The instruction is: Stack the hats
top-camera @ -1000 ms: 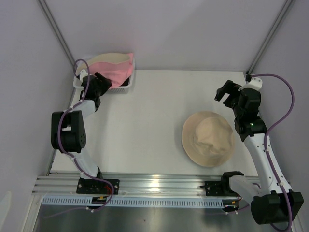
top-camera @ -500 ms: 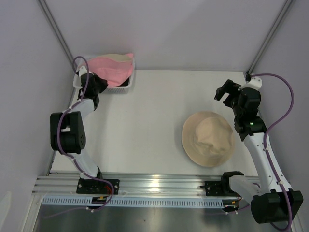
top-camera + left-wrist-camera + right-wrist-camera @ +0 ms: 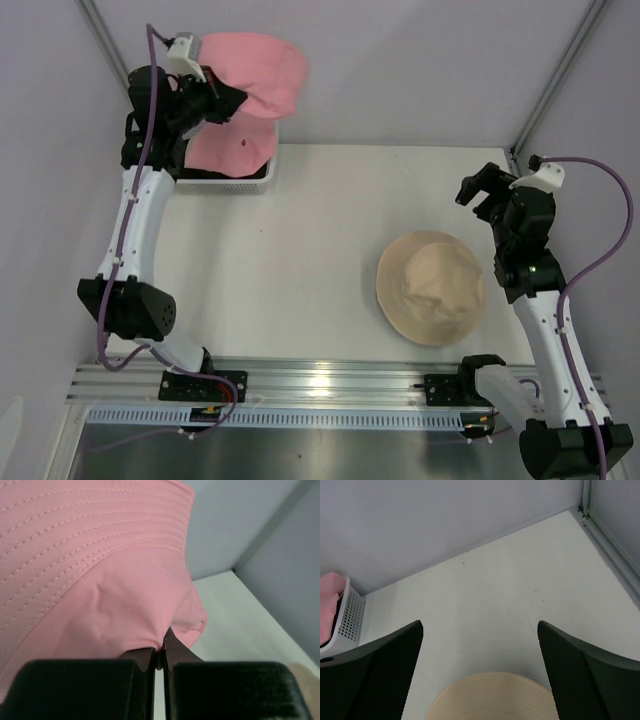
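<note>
A pink hat (image 3: 258, 74) hangs in the air above the back-left corner, with my left gripper (image 3: 236, 98) shut on a fold of its fabric. In the left wrist view the pink hat (image 3: 95, 570) fills the upper left and middle of the frame, its cloth pinched between the closed tips of my left gripper (image 3: 159, 652). More pink fabric (image 3: 232, 150) lies below in the basket; whether it is a separate hat is unclear. A cream hat (image 3: 432, 288) lies flat on the table at the right. My right gripper (image 3: 478, 190) hovers open behind it, holding nothing, and the cream hat (image 3: 492, 697) shows below my right gripper (image 3: 480, 626).
The white mesh basket (image 3: 256, 181) stands at the back left against the wall, also seen at the left edge of the right wrist view as the basket (image 3: 350, 617). Metal frame posts rise at both back corners. An aluminium rail runs along the near edge.
My left gripper has closed on the pink hat in the basket and risen high with it. The cream fabric seen in the basket before is now covered. The right arm shifted slightly right.
</note>
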